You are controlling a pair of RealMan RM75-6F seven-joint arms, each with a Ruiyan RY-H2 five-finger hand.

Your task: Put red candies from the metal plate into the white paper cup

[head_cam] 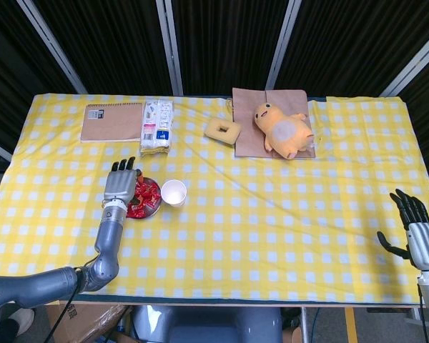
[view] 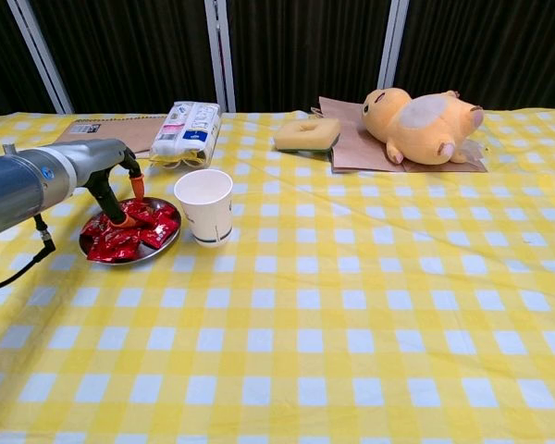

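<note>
Yellow-checked cloth covers the tabletop [view: 351,305], dark curtains behind. Nearest the robot, the right robot hand [head_cam: 420,239] waits at the cloth's right edge, fingers spread, holding nothing, well apart from the action. Over on the left, the left robot hand [head_cam: 120,185] hovers over the metal plate [view: 166,247], fingers apart and pointing down in the chest view, orange tips just at the heap of red candies [view: 134,231]. Nothing looks pinched yet, so this reads as the reach-and-pick step, with no candy delivered. The white paper cup [view: 204,205] stands upright just beside the plate, on its right. Next move, by the look of it: close finger and thumb on one wrapper, lift, shift a little right over the cup's mouth, release. Farther back lie a notebook [head_cam: 111,113], a tissue pack [head_cam: 156,126], a sponge [head_cam: 222,130] and a yellow plush toy [head_cam: 282,130] on brown paper.
</note>
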